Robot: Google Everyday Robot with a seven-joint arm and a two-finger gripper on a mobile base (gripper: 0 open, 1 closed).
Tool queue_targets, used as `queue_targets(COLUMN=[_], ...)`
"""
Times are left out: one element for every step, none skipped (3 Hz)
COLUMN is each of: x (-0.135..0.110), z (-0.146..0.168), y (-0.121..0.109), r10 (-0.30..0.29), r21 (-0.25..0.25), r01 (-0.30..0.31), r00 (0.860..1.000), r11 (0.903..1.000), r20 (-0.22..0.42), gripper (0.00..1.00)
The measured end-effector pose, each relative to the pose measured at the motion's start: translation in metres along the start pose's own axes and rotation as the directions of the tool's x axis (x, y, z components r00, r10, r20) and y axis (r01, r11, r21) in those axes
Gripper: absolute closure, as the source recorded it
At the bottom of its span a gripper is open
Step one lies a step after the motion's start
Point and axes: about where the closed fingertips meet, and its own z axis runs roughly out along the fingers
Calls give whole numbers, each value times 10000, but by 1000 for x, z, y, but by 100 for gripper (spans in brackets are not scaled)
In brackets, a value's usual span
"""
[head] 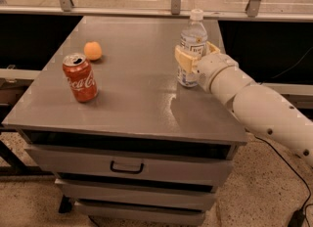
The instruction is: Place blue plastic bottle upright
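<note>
Surface: grey cabinet top [137, 94] is bearing a red can [79, 78] and an orange [92, 51].
Bottle: blue plastic bottle [192, 40] is standing upright.
Gripper: gripper [193, 58] is clasping its middle.

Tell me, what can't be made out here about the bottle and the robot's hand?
- Camera view: the middle of the blue plastic bottle is hidden by the gripper clasping it, picture-right on the table.
- Its label print is too small to read.
- The arm is cut off by the right edge.
</note>
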Motion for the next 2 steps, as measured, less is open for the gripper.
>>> queue_targets(x=[-1, -2], z=[0, 0], y=[0, 2], r10=[11, 7], r21=[60, 40], r01=[-11, -8], r00=[10000, 10000], r11=[10000, 10000], r20=[28, 35], gripper=[82, 59])
